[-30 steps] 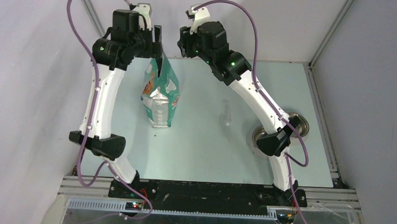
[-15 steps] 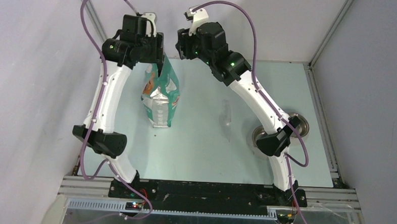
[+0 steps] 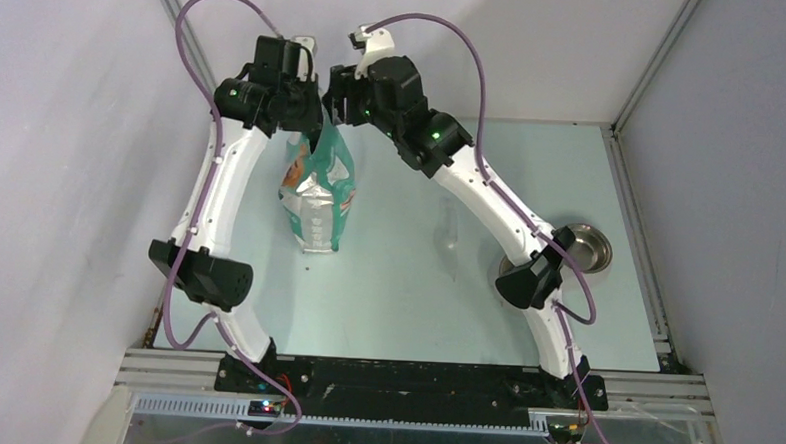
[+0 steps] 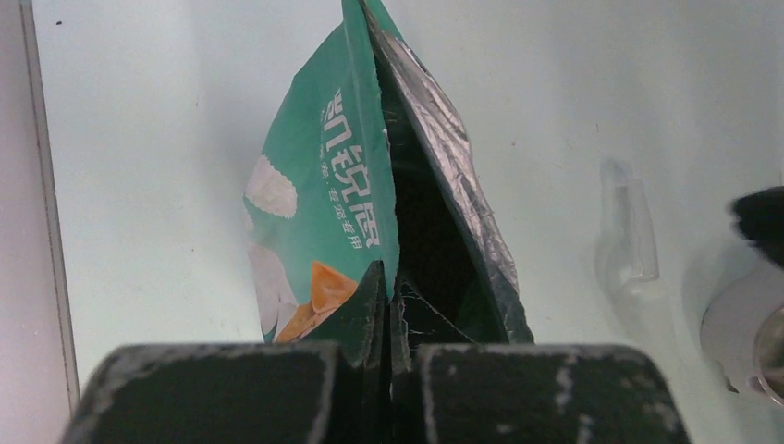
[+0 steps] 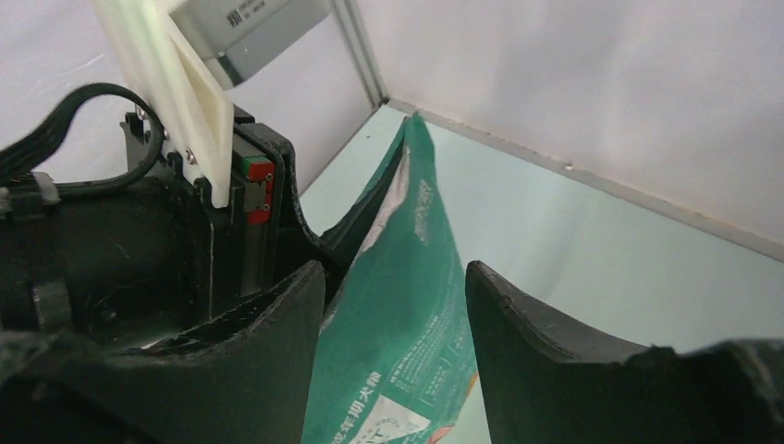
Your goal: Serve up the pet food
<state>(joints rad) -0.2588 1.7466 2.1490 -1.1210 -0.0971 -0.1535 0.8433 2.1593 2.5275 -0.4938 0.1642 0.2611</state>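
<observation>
A teal-green bag point(image 3: 315, 194) stands upright at the back left of the table, its top torn open. My left gripper point(image 3: 308, 118) is shut on the left wall of the bag's mouth point(image 4: 324, 185); the pinch shows in the left wrist view point(image 4: 389, 287). My right gripper point(image 5: 393, 268) is open, and the bag's other wall point(image 5: 407, 305) rises between its fingers without being clamped. In the top view that gripper point(image 3: 332, 104) sits just right of the left one. The pet food is hidden; the bag's inside is dark.
A clear plastic scoop point(image 3: 451, 228) lies on the table right of the bag, also seen in the left wrist view point(image 4: 629, 231). Two steel bowls point(image 3: 583, 248) sit at the right, one partly under the right arm's elbow point(image 3: 527, 280). Walls stand close behind the bag.
My left gripper closed on the bag's left wall. The right arm swung left to the bag's mouth while its jaws opened wider.
</observation>
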